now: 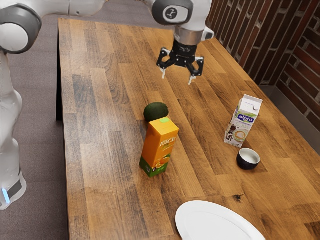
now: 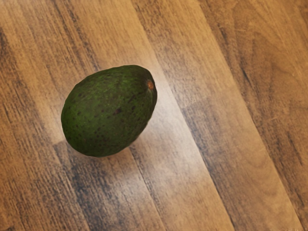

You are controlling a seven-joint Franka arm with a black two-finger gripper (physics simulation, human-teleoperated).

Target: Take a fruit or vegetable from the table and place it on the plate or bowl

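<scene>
Black two-finger end effector (image 1: 176, 78) hangs spread, empty, above our dark green oval avocado (image 1: 156, 111) (orange carton (image 1: 160, 147) just beside), ready to straddle it.

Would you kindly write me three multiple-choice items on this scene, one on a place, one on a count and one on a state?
1. The avocado lies: A) on the table beside the orange juice carton; B) on top of that carton; C) on the floor.
2. Cartons standing on the table: A) one; B) two; C) three.
3. The hand is: A) shut on the avocado; B) shut on a carton; C) open and empty.
Answers: A, it rests on the wood by the carton; B, the orange one and a milk carton stand there; C, it hovers spread above the table, holding nothing.
</scene>
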